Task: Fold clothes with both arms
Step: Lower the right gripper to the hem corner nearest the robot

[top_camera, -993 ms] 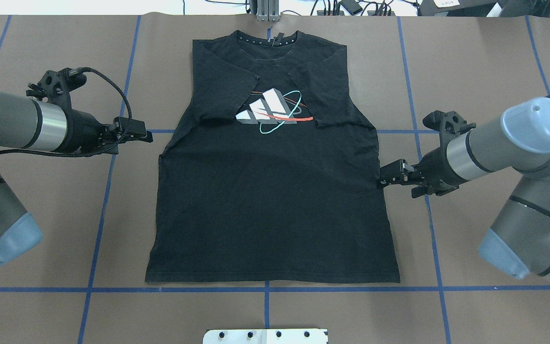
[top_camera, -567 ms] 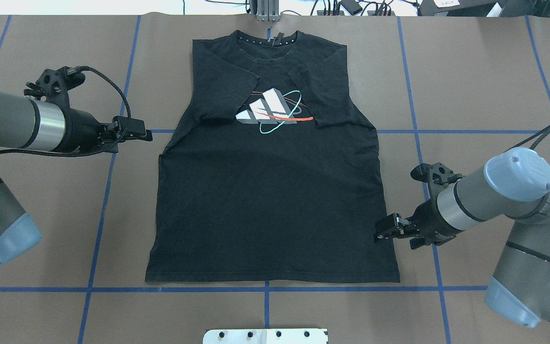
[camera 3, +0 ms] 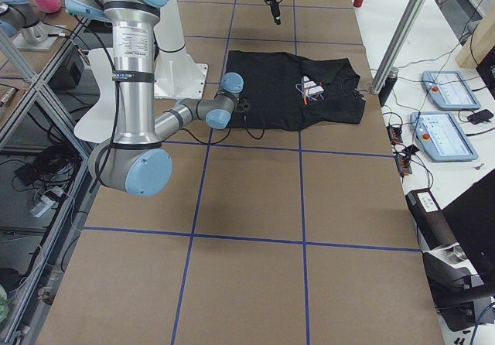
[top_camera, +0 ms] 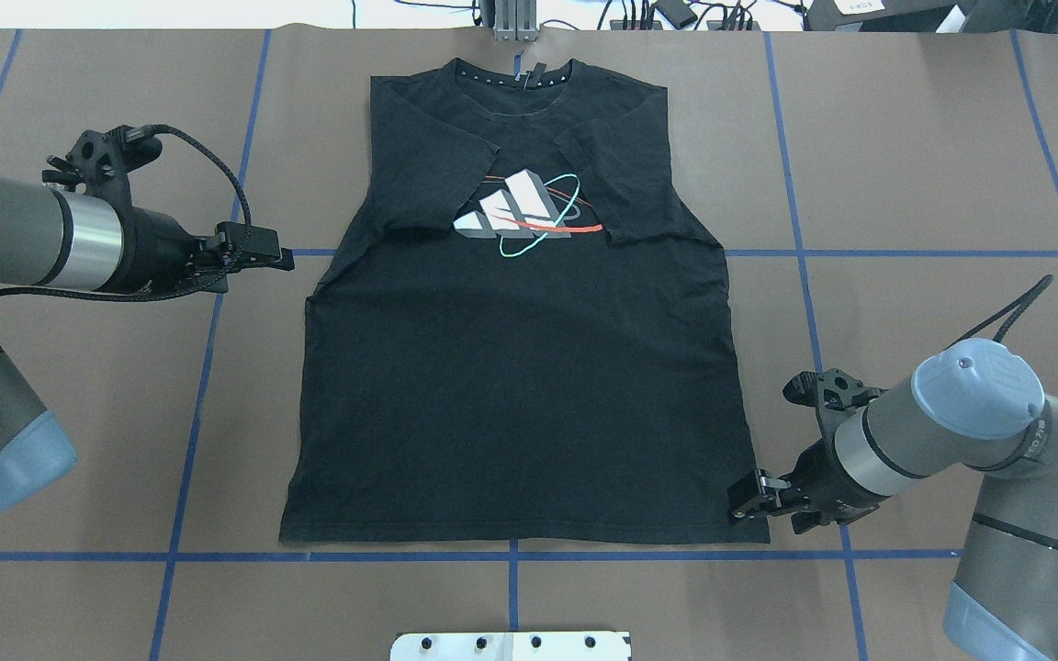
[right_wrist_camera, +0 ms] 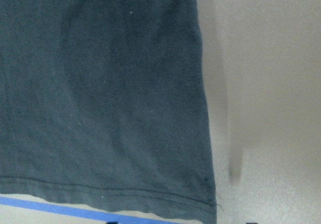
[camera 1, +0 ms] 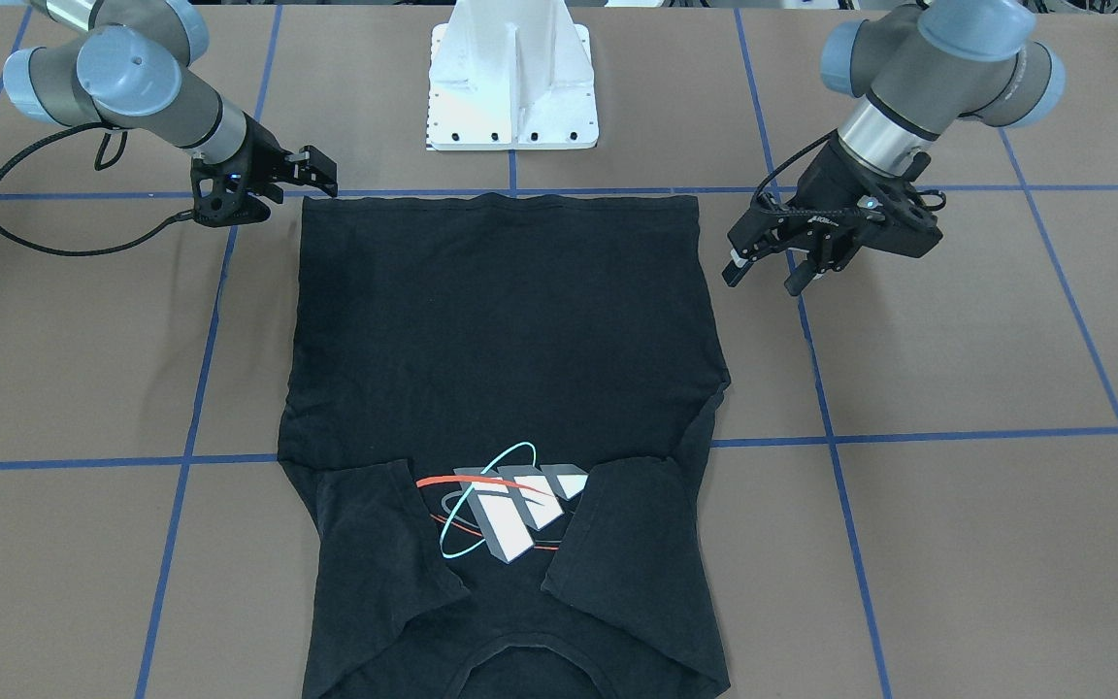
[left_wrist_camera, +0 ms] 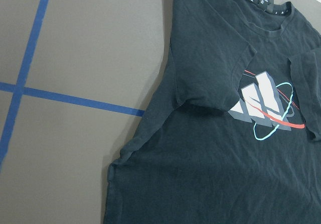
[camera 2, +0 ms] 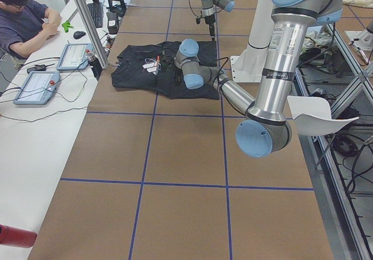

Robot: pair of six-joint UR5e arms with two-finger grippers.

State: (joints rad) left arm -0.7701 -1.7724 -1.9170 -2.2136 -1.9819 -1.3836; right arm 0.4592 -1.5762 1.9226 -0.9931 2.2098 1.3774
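Observation:
The black T-shirt (top_camera: 520, 395) lies flat on the brown table, logo (top_camera: 524, 216) up, both short sleeves folded in over the chest, collar at the far edge. My left gripper (top_camera: 286, 257) is open and empty, just off the shirt's left side near the armpit; in the front view (camera 1: 763, 277) its fingers stand apart. My right gripper (top_camera: 742, 500) is open and empty at the shirt's near right hem corner, also in the front view (camera 1: 321, 173). The right wrist view shows that hem corner (right_wrist_camera: 200, 204). The left wrist view shows the shirt's left side and logo (left_wrist_camera: 263, 106).
The white flanged pedestal (camera 1: 512, 83) stands at the near table edge behind the hem. Blue tape lines (top_camera: 676, 554) cross the table. An operator (camera 2: 23, 21) sits with tablets (camera 2: 74, 55) beyond the far edge. Cables lie past the collar.
My right arm has swept along the shirt's right side, from mid-body down to the hem corner. My left arm has barely moved. The shirt lies as before.

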